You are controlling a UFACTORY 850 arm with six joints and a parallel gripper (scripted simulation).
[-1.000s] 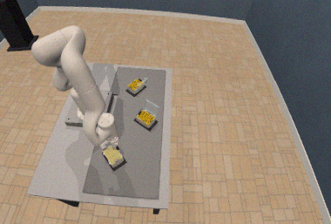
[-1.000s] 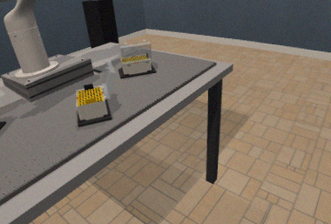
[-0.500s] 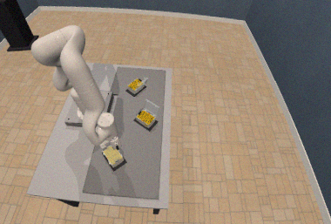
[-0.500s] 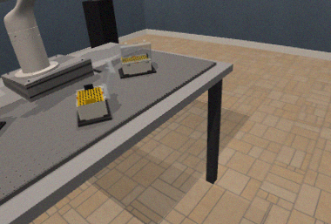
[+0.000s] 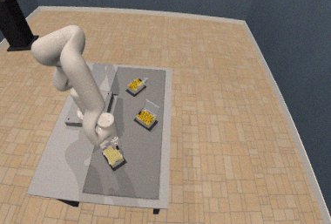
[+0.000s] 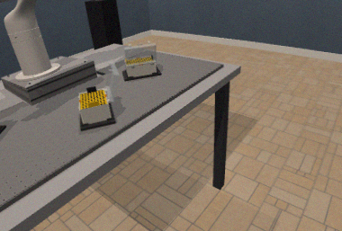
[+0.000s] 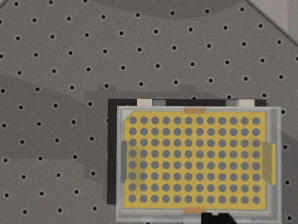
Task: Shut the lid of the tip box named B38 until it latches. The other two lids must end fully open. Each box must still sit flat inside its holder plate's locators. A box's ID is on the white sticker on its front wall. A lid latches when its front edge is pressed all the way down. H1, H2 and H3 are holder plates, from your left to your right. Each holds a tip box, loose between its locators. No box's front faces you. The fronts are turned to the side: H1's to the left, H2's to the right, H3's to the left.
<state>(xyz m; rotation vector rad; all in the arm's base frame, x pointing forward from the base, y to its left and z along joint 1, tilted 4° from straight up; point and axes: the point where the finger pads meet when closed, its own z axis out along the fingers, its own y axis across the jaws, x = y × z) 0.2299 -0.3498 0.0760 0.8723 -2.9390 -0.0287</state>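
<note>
While the arm (image 5: 83, 88) hangs low over the nearest of the three tip boxes (image 5: 113, 155), the gripper (image 5: 112, 141) has its jaws clenched tight on nothing, a dark fingertip just peeking in at the bottom edge of the wrist view. That box (image 7: 196, 162) sits square on its dark holder plate (image 7: 112, 155), and a clear lid looks to be lying down over the yellow rack. Which box is B38 I cannot tell, since no sticker reads in any view. The other two boxes (image 5: 145, 118) and (image 5: 136, 85) stand with lids up, well apart. The danger now is a press landing off the front edge, which could tip or skid the loose box out of its locators, or leave the lid unlatched.
</note>
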